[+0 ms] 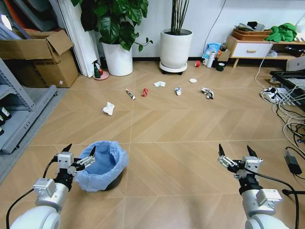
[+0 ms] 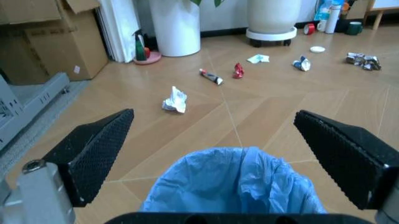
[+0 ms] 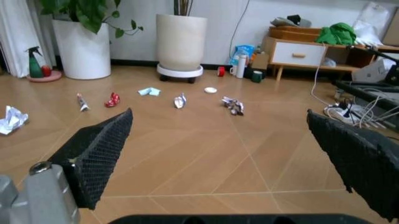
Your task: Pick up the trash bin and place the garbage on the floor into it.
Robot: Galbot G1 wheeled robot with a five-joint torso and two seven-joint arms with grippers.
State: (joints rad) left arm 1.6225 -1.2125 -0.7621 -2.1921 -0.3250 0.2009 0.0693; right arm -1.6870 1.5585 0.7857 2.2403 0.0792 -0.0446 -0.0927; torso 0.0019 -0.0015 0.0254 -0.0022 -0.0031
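Trash bin (image 1: 102, 165): you have it standing upright on the floor (image 1: 181, 162), close in front of the robot on its left side, its light-blue bag folded over the rim.

Left pincer (image 1: 79, 153): yours sits just at the bin's left rim, fingers spread wide and released, grasping nothing; in the left wrist view the blue liner (image 2: 237, 184) lies between and below the two dark fingers (image 2: 96, 151).

Right pincer (image 1: 237, 153): yours hovers over bare floor on the robot's right, well apart from the bin, fingers spread, released and empty.

Garbage, all on the floor farther out, toward the wall:
- crumpled white tissue (image 1: 108, 109), nearest the bin;
- thin tube (image 1: 130, 94);
- red crushed wrapper (image 1: 144, 92), just beside the tube;
- pale crumpled tissue (image 1: 159, 84);
- small crumpled wrapper (image 1: 178, 90);
- white round disc (image 1: 193, 80);
- crumpled printed wrapper (image 1: 207, 93), farthest to the right.

Two large white plant pots (image 1: 176, 48) stand behind the litter against the wall.
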